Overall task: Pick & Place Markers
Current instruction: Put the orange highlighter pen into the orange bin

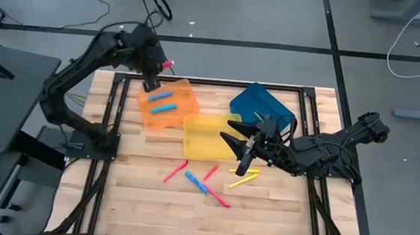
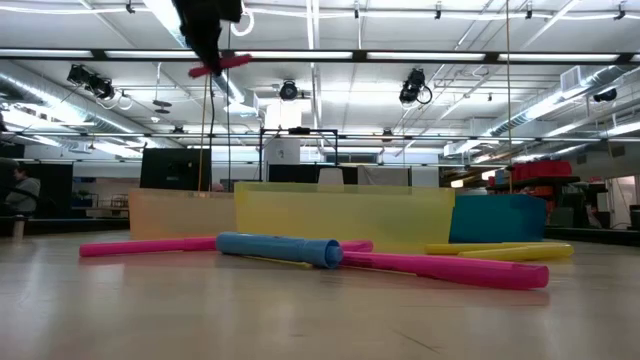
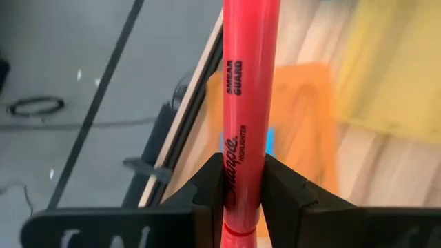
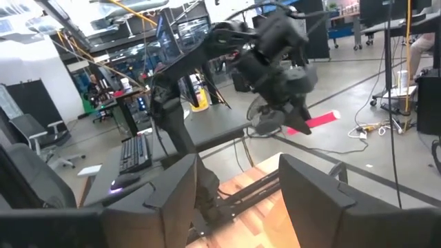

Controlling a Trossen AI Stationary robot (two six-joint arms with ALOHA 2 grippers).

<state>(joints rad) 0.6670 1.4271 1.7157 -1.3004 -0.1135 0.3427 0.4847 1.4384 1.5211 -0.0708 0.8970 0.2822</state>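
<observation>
Markers: two blue (image 1: pixel 161 102) lie in the orange tray (image 1: pixel 184 91), my left claw (image 3: pixel 242 196) is clamped on a pink one (image 3: pixel 249 103) above it, my right claw (image 1: pixel 231 133) hangs apart over the yellow tray (image 1: pixel 201 141), several wait on the table (image 1: pixel 136 202).

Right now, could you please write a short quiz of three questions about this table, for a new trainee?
1. True or false: the left tool grips a pink marker.
2. How many blue markers lie in the orange tray?
3. The right tool hangs over: A) orange tray B) yellow tray C) blue tray

Key: 1 true. 2 two. 3 B.
</observation>
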